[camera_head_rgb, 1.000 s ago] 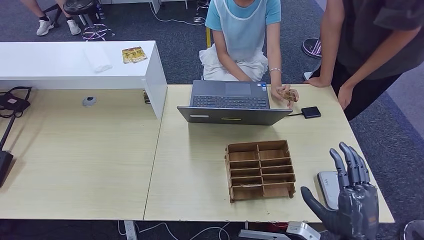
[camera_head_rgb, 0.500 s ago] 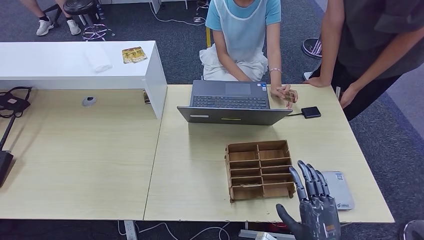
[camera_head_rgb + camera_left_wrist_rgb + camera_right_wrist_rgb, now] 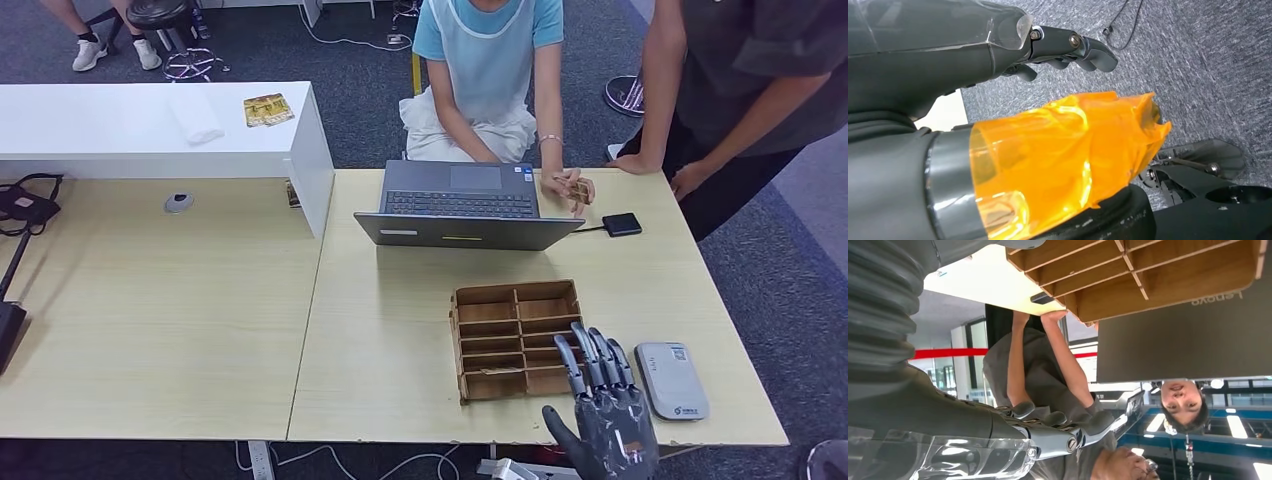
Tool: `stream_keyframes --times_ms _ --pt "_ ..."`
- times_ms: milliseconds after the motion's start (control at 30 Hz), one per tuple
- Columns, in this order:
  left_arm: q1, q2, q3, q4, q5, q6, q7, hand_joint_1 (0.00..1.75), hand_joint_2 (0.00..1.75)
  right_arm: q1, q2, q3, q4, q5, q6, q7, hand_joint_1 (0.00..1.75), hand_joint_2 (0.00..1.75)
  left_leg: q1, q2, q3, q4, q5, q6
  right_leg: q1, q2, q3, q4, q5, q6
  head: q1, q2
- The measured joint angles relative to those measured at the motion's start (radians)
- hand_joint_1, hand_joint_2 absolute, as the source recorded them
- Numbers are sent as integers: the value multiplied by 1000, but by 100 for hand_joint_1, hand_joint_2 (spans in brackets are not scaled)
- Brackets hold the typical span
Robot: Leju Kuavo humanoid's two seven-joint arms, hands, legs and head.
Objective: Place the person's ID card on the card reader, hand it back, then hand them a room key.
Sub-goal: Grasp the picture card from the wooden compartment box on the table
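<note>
Head view: right robot hand (image 3: 600, 425) was at the near tabletop (image 3: 400, 340) edge, fingers spread, empty. Card reader (image 3: 672, 380) lay just beside it to the right, long axis running away. ID card (image 3: 578, 189) sat far ahead in person's hand (image 3: 570, 187).
Left wrist view: left robot hand (image 3: 1068, 45) hung over floor, fingers loosely extended, empty.
Right wrist view: fingers apart; wooden tray (image 3: 1148, 270) ahead.

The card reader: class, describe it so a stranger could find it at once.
Start at the light wooden table and go to its near right corner. Right of the compartmented wooden tray, beside the robot's right hand, lies the card reader: a flat grey rounded slab, unlike the small black device by the laptop.
</note>
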Motion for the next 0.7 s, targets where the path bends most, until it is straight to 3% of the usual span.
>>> stream_keyframes --times_ms 700 --pt "-2 -2 0 0 -9 -10 0 0 0 -67 56 20 131 11 40 6 0 175 0 0 0 0 0 0 0 0 0 0 0 0 0 0"
